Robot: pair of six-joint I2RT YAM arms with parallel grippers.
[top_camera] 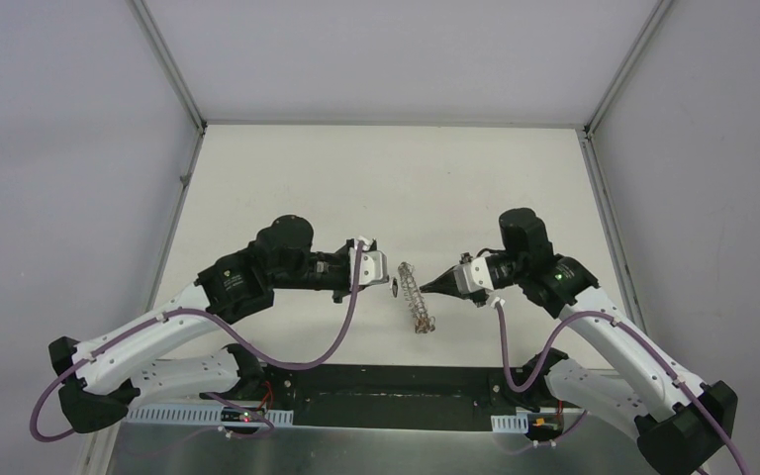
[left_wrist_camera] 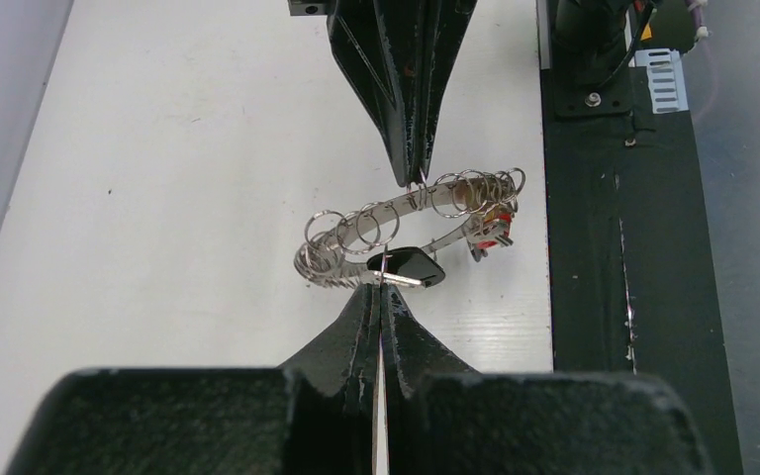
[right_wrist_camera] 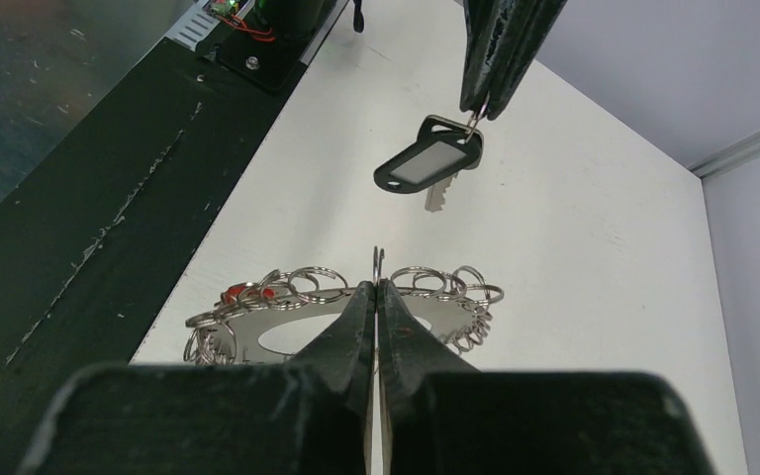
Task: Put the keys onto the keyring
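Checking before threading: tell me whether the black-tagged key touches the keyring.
Apart. The right wrist view shows the key hanging from the left gripper, with bare table between it and the keyring below.

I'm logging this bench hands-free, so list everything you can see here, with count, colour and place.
keyring: one, grey with silver loops, held above the middle of the table, between the two end effectors
black-tagged key: one, silver with a black tag, hanging from the left tip
red tag: one, red, among the loops at the keyring's edge
table: one, white, inside pale walls
base strip: one, black, along the table's near edge
arms: two, white and black, left arm and right arm, each with a purple cable
left end effector: one, black, shut on the black-tagged key's small ring
right end effector: one, black, shut on one loop of the keyring
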